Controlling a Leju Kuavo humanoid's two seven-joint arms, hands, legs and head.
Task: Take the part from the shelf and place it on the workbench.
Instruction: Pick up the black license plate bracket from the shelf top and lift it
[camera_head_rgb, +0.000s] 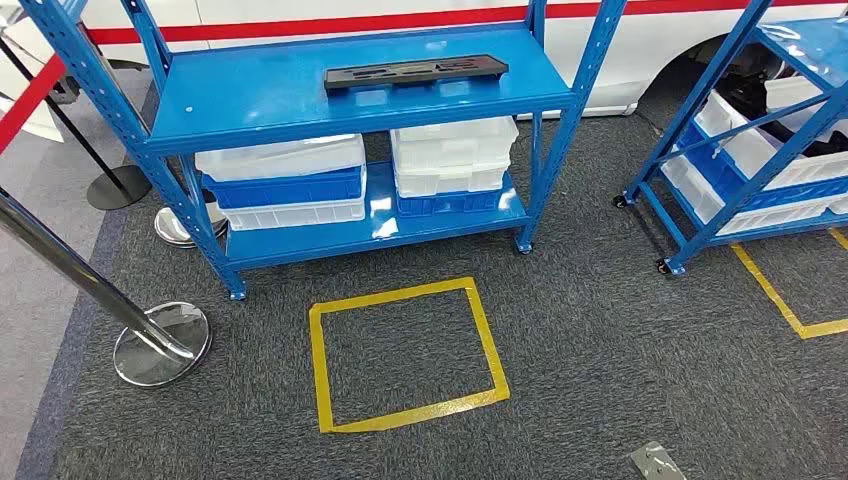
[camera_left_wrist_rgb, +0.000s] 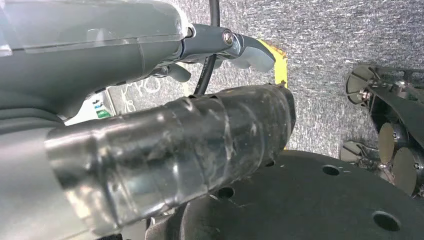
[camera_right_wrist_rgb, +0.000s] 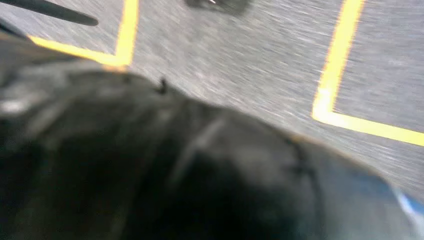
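Observation:
The part (camera_head_rgb: 415, 72) is a long flat black piece lying on the top board of the blue shelf (camera_head_rgb: 260, 95), toward its right side, in the head view. My left hand (camera_left_wrist_rgb: 165, 140) hangs over the grey carpet in the left wrist view. Its taped thumb lies apart from its fingers (camera_left_wrist_rgb: 250, 52), and nothing is between them. In the right wrist view my right hand (camera_right_wrist_rgb: 150, 165) is a dark blurred mass above the carpet; how its fingers lie cannot be made out.
White and blue bins (camera_head_rgb: 285, 185) are stacked on the shelf's lower board. A yellow tape square (camera_head_rgb: 405, 355) marks the carpet in front of the shelf. A chrome barrier post (camera_head_rgb: 160, 343) stands at the left, a second blue rack (camera_head_rgb: 760, 170) at the right, and a white car behind.

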